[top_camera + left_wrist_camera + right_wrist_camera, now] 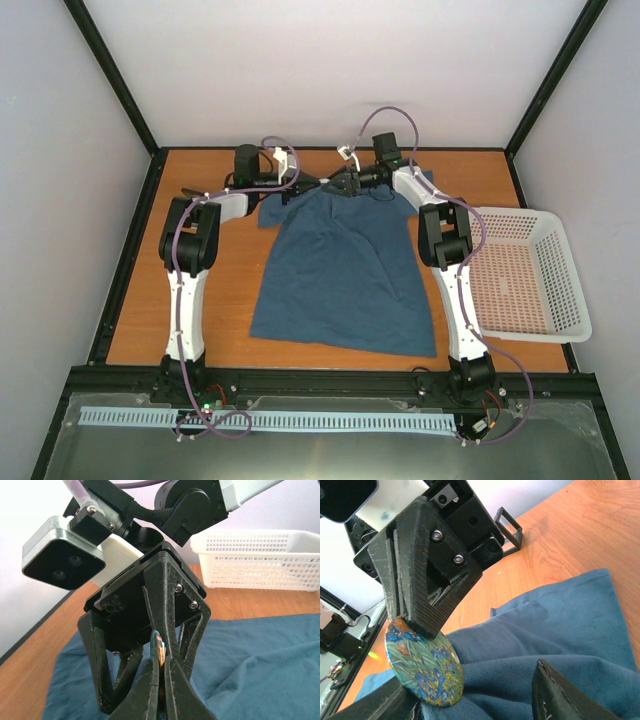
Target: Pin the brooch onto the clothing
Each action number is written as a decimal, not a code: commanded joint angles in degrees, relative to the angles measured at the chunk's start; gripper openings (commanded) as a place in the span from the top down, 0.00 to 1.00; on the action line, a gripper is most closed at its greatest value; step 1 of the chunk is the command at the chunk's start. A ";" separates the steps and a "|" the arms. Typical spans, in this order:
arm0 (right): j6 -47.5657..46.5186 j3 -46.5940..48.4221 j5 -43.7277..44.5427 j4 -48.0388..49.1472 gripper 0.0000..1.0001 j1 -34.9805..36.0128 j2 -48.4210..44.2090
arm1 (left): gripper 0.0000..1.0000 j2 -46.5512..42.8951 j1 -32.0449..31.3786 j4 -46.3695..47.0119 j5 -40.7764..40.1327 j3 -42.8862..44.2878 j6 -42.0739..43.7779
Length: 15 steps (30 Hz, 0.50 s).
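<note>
At right, a white mesh basket [530, 337] rests on the wooden table [230, 290] (small black frame [509, 530] too)

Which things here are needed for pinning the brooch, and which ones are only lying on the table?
For the job: brooch, pinched by left gripper; T-shirt; right gripper, open.
Lying about: white basket; small black frame.

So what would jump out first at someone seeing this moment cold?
The round brooch, bright with a blue-and-green flower print, is pinched at its top edge by the left gripper in front of the folds of the teal T-shirt. From above, that gripper meets the open right gripper at the shirt's far edge, and a white mesh basket sits off to the right.
</note>
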 commanded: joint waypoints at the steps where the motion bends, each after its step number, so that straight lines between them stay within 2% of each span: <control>1: 7.79 0.95 4.69 8.29 0.46 -0.15 0.81 | 0.99 -5.22 -3.27 -0.04 5.24 -4.37 4.69; 8: 19.12 1.36 5.69 16.32 0.45 -0.30 1.64 | 0.99 -9.09 -4.76 1.32 2.03 -9.53 10.32; 15: 28.25 1.74 7.49 21.63 0.46 -0.60 2.29 | 0.99 -10.59 -5.90 -1.41 -0.37 -11.02 15.35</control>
